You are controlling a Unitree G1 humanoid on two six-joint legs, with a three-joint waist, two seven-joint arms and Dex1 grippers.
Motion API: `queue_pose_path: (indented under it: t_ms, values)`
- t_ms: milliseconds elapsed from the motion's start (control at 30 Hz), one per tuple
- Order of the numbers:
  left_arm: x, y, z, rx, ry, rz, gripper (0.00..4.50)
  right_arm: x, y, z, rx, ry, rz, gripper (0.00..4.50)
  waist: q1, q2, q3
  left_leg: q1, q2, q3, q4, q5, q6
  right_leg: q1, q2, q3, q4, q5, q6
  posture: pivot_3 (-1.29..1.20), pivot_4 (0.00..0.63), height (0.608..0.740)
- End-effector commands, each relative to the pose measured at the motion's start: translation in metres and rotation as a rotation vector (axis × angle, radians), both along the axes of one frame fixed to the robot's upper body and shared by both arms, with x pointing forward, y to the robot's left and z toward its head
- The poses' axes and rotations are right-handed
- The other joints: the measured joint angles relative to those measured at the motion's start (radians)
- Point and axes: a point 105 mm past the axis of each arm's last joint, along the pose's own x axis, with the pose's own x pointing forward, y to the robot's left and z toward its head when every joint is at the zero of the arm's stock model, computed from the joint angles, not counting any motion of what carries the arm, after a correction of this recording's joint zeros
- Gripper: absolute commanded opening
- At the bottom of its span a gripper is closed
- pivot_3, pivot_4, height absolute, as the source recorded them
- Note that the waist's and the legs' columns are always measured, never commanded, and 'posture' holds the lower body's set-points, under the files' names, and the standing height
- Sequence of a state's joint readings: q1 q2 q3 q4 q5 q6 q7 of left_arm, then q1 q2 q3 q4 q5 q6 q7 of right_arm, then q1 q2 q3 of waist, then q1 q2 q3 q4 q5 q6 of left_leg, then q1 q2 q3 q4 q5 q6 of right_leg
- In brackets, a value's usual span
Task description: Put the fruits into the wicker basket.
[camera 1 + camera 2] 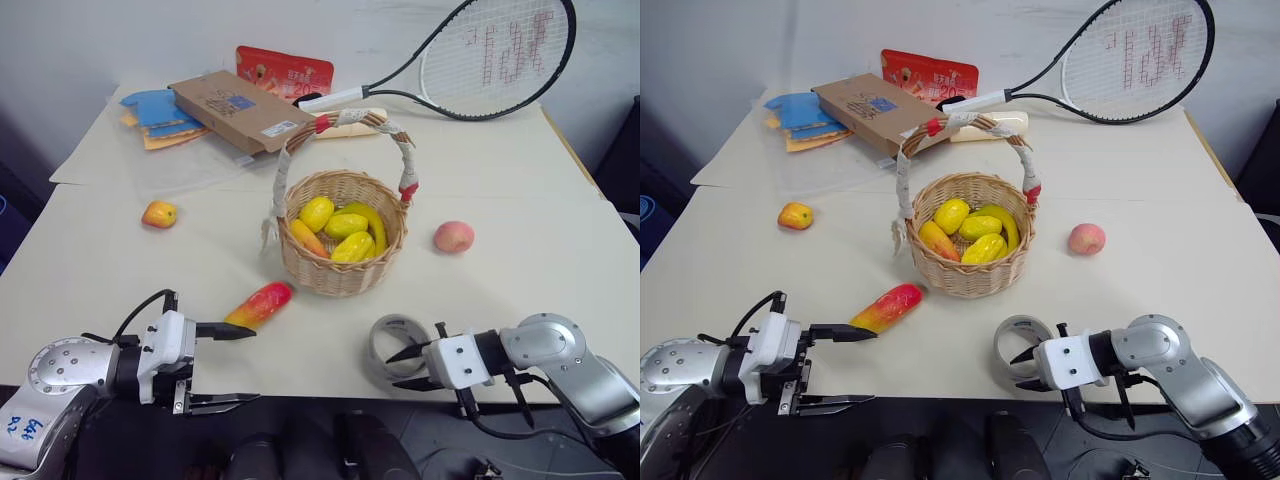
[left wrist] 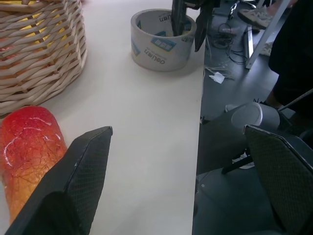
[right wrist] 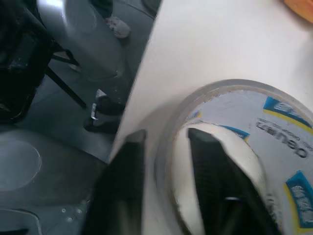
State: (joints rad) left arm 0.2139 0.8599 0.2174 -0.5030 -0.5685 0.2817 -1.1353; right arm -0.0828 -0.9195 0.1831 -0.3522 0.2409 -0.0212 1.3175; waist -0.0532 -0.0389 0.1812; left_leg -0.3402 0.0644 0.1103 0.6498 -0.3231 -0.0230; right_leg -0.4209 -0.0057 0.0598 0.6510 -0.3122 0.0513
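The wicker basket (image 1: 338, 277) stands mid-table and holds several yellow fruits (image 1: 340, 225). A long red-to-yellow mango (image 1: 260, 304) lies on the table to its front left. My left gripper (image 1: 250, 365) is open beside the mango, with one finger (image 2: 85, 166) next to the fruit's end and the other past the table edge. A small apple (image 1: 159, 214) sits far left and a pink peach (image 1: 453, 237) lies right of the basket. My right gripper (image 1: 393, 370) is partly open around the wall of the grey tape roll (image 3: 274, 132), one finger inside the ring and one outside.
A tennis racket (image 1: 490, 50), a cardboard box (image 1: 235, 110), a red packet (image 1: 285, 70) and blue items (image 1: 155, 108) lie at the back of the table. The tape roll (image 1: 385, 325) sits close to the table's front edge.
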Motion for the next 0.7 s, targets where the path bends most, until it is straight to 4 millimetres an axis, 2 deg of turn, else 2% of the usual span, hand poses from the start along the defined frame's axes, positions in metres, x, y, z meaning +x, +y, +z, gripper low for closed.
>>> queue_pose_path:
  t_ms: [33, 100, 200, 233, 267, 367, 433, 533, 700]
  values:
    - [-0.002, -0.007, 0.013, -0.065, -0.010, -0.005, 4.50, -0.003, -0.011, 0.030, 0.165, 0.057, -0.095, 0.27, 0.003, 0.000, 0.000, 0.000, 0.000, 0.000, 0.000, 0.000, 0.000, 0.000, 0.000, 0.000, 0.000, 0.000, 0.000, 0.00, 0.150, 0.740]
    - [-0.003, -0.008, 0.017, -0.082, -0.007, -0.007, 4.50, 0.005, -0.023, 0.043, 0.240, 0.051, -0.214, 0.26, 0.002, -0.001, 0.000, 0.000, 0.000, -0.001, 0.000, 0.000, 0.000, 0.000, 0.000, 0.000, 0.000, 0.000, 0.001, 0.00, 0.150, 0.740]
    - [0.002, -0.015, 0.026, -0.134, -0.029, -0.007, 4.50, 0.026, -0.074, 0.063, 0.264, 0.044, -0.485, 0.25, 0.001, 0.000, 0.000, 0.000, 0.000, -0.001, 0.002, 0.000, 0.001, 0.001, -0.001, 0.000, 0.001, 0.000, 0.001, 0.00, 0.150, 0.740]
    - [0.003, -0.016, 0.027, -0.143, -0.034, -0.007, 4.50, 0.029, -0.084, 0.067, 0.266, 0.043, -0.534, 0.25, 0.001, 0.000, 0.000, 0.002, -0.001, -0.001, 0.002, 0.000, 0.001, 0.003, -0.001, 0.000, 0.000, 0.001, 0.001, 0.00, 0.150, 0.740]
    - [0.004, -0.018, 0.029, -0.155, -0.040, -0.011, 4.50, 0.037, -0.101, 0.070, 0.258, 0.015, -0.604, 0.25, 0.001, 0.000, 0.000, 0.004, -0.001, -0.001, 0.001, 0.000, 0.001, 0.005, -0.001, 0.000, 0.000, 0.001, 0.001, 0.00, 0.150, 0.740]
    - [0.014, -0.027, 0.042, -0.217, -0.080, -0.012, 4.50, 0.069, -0.167, 0.077, 0.215, -0.054, -0.881, 0.25, -0.003, 0.000, 0.001, 0.007, 0.000, -0.002, 0.000, 0.000, 0.001, 0.009, 0.000, -0.001, -0.004, 0.000, 0.001, 0.00, 0.150, 0.740]
    - [0.021, -0.033, 0.053, -0.259, -0.105, -0.013, 4.50, 0.084, -0.192, 0.081, 0.211, -0.080, -0.980, 0.25, -0.003, 0.003, 0.003, 0.006, -0.001, -0.001, 0.001, 0.000, 0.003, 0.009, 0.000, 0.000, -0.006, 0.000, 0.001, 0.00, 0.150, 0.740]
    - [0.030, -0.042, 0.065, -0.286, -0.150, -0.036, 4.50, 0.107, -0.222, 0.077, 0.182, -0.100, -1.124, 0.25, -0.004, 0.005, 0.003, 0.005, -0.001, 0.000, 0.000, 0.001, 0.003, 0.008, 0.000, 0.001, -0.006, 0.001, 0.002, 0.00, 0.150, 0.740]
    - [0.035, -0.051, 0.070, -0.289, -0.169, -0.052, 4.50, 0.129, -0.246, 0.063, 0.157, -0.098, -1.268, 0.25, -0.010, 0.011, 0.006, 0.005, 0.001, 0.002, -0.001, 0.004, -0.004, 0.007, 0.003, 0.003, -0.005, 0.001, 0.003, 0.00, 0.150, 0.740]
